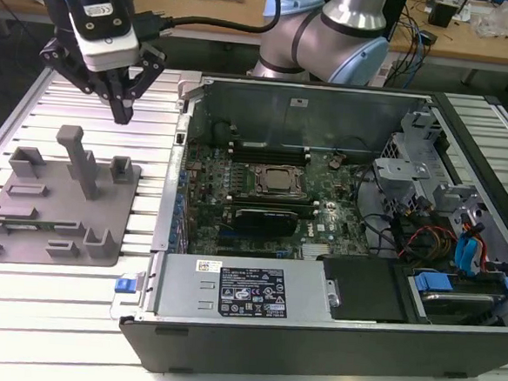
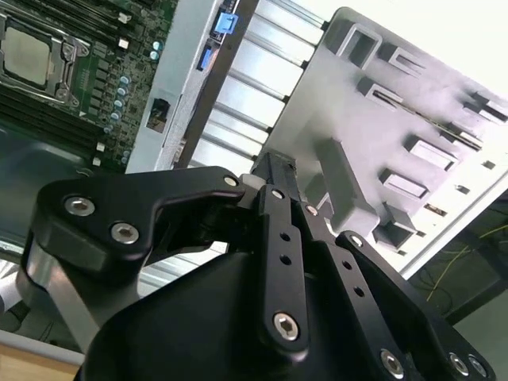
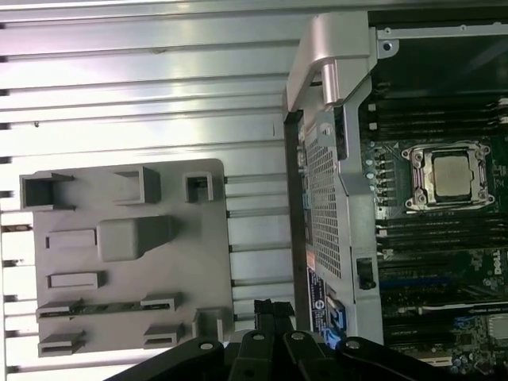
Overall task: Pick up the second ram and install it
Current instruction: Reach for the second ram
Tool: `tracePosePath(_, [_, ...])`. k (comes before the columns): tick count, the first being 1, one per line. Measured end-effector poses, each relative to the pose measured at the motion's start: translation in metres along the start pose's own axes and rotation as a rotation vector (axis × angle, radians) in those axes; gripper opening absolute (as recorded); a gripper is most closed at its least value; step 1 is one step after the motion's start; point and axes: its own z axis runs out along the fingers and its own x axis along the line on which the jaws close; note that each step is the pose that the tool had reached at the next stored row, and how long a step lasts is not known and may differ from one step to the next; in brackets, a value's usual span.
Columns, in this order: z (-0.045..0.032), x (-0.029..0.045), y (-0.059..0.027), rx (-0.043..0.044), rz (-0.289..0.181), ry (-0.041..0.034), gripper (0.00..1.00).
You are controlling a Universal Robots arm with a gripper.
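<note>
Edge-on in a slot of the grey plastic fixture tray (image 3: pixel 159 270), the long, thin green circuit-board ram stick (image 3: pixel 99 308) presents just a sliver; its label and chips are hidden. In the exterior view the tray's corner is cut off at the exterior view's left, and the open black-and-silver computer case (image 1: pixel 312 352) runs off the exterior view's right. The black two-finger gripper (image 2: pixel 274 168) masks part of the tray in the second wrist view. Print on the case's black-and-white sticker (image 1: pixel 253 293) is too small to read.
</note>
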Motion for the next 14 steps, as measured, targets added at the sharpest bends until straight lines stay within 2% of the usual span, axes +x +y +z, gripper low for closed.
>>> tracePosePath(4, [0.0008,0.0046,-0.0015,-0.0001,-0.003,0.0001,0.08])
tracePosePath(14, [0.0036,0.0250,-0.0075,-0.0003,-0.013,0.0005,0.08])
